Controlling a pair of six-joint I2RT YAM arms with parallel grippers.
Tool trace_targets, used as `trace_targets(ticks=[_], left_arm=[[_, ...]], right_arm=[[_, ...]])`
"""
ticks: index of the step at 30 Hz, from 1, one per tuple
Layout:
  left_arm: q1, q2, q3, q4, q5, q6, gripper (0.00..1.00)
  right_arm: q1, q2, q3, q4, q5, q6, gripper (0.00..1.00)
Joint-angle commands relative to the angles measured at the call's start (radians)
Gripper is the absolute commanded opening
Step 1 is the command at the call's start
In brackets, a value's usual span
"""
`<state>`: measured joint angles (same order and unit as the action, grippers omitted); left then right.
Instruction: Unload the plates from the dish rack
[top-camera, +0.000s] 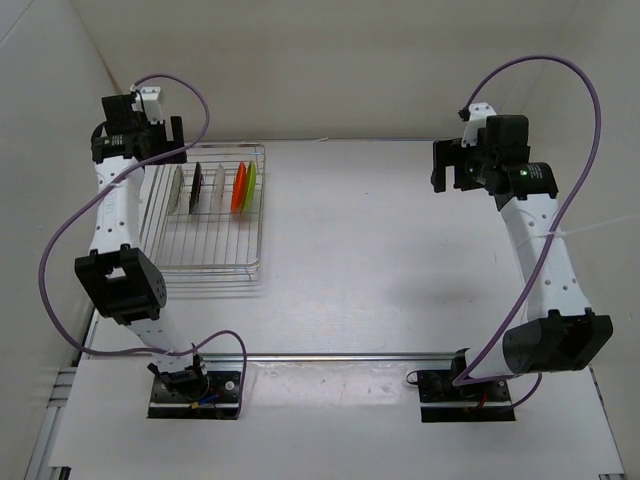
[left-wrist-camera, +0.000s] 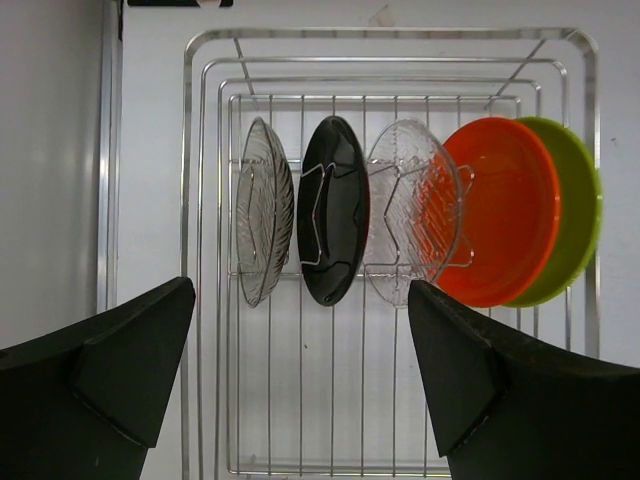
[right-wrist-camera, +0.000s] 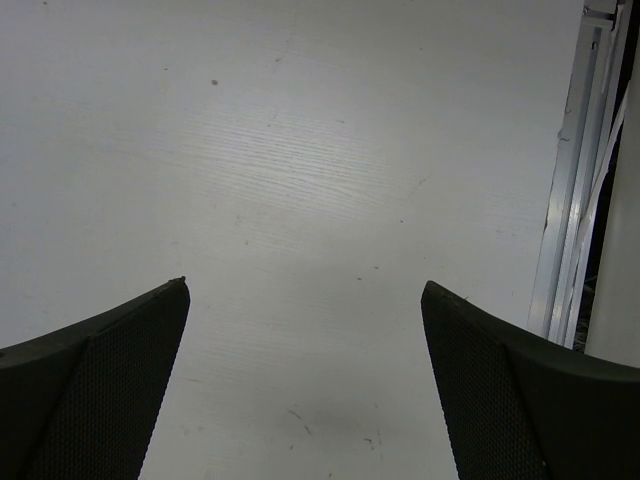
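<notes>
The silver wire dish rack (left-wrist-camera: 390, 45) holds plates standing on edge in a row: a smoky clear plate (left-wrist-camera: 264, 220), a black plate (left-wrist-camera: 335, 165), a second clear plate (left-wrist-camera: 405, 160), an orange plate (left-wrist-camera: 505, 215) and a lime green plate (left-wrist-camera: 585, 195). In the top view the rack (top-camera: 205, 255) sits at the table's left, with the orange plate (top-camera: 239, 186) and green plate (top-camera: 250, 180) at the right end of the row. My left gripper (left-wrist-camera: 300, 285) is open and empty, hovering above the rack (top-camera: 150, 140). My right gripper (right-wrist-camera: 305, 285) is open and empty over bare table at the far right (top-camera: 450, 165).
White walls enclose the table on the left, back and right. A metal rail (right-wrist-camera: 570, 200) runs along the table's right edge. The near half of the rack floor (left-wrist-camera: 330, 400) holds nothing.
</notes>
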<state>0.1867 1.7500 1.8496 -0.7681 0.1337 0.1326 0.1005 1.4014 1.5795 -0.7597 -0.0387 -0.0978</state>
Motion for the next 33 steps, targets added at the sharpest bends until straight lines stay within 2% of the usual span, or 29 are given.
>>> trace_targets(ticks=[1,9,17,21,30,33], left_arm=[[0.002,0.042,0.052,-0.06,-0.055,-0.011,0.98],[0.02,0.124,0.056,-0.046,-0.094,-0.001,0.94],[0.043,0.212,0.131,-0.065,-0.103,0.009,0.88],[0.043,0.223,0.105,-0.056,-0.112,0.018,0.84],[0.043,0.241,0.085,-0.056,-0.046,0.018,0.84],[0.043,0.252,0.085,-0.056,-0.055,0.018,0.79]], right_arm=[[0.01,-0.021,-0.012,0.023,0.017,-0.016,1.0],[0.019,-0.021,-0.055,0.023,0.017,-0.016,1.0],[0.019,-0.041,-0.107,0.051,0.017,-0.026,0.99],[0.019,-0.041,-0.107,0.051,0.017,-0.026,0.98],[0.028,-0.05,-0.116,0.051,0.008,-0.026,0.98],[0.028,-0.059,-0.116,0.051,0.008,-0.026,0.98]])
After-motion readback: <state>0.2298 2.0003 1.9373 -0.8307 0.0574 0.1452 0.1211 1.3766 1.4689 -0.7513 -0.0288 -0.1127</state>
